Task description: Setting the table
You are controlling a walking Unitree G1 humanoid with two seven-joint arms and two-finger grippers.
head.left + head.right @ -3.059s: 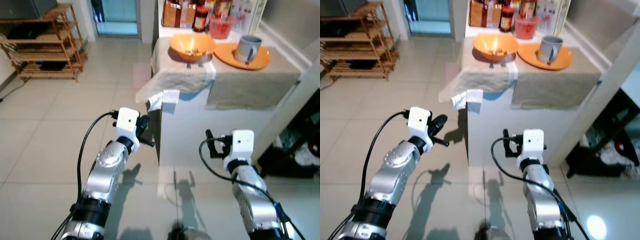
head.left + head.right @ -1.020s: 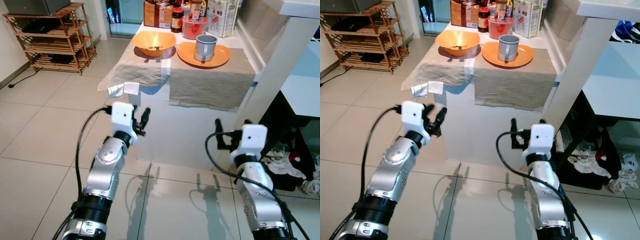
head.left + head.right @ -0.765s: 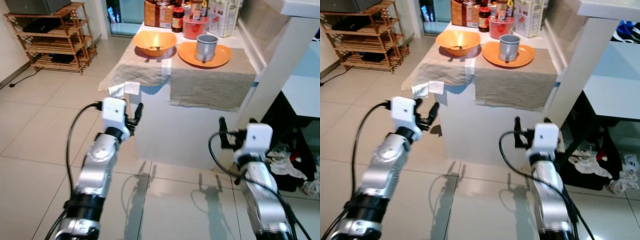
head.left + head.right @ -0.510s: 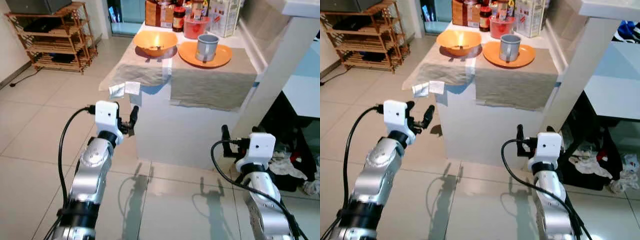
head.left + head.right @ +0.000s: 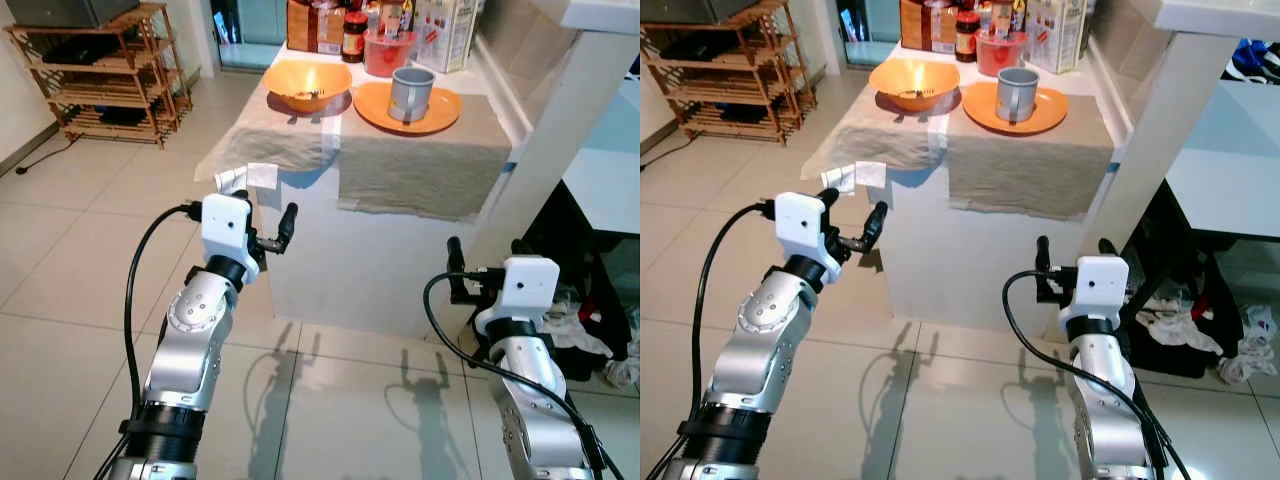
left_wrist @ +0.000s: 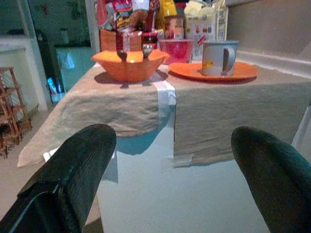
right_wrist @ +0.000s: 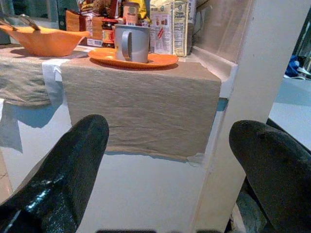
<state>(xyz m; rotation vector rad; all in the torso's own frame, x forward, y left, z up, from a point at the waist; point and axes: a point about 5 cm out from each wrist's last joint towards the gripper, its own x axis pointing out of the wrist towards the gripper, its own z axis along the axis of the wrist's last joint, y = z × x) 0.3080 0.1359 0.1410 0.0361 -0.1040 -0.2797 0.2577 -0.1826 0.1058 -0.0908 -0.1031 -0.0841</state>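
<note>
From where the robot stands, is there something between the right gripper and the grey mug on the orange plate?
Nothing visible blocks it. The right gripper, fingers open, is held before the table's front at about tabletop height, and the grey mug stands on the orange plate above and beyond the cloth-covered edge, with open air between.

Top edge is chopping off the boxes and jars (image 5: 385,20) at the back of the bench (image 5: 420,170), and the labels are too small to read. What's sitting in the orange bowl (image 5: 307,84) is cutlery, with the handles sticking up. The shelf's (image 5: 95,70) left side is getting cropped too.
</note>
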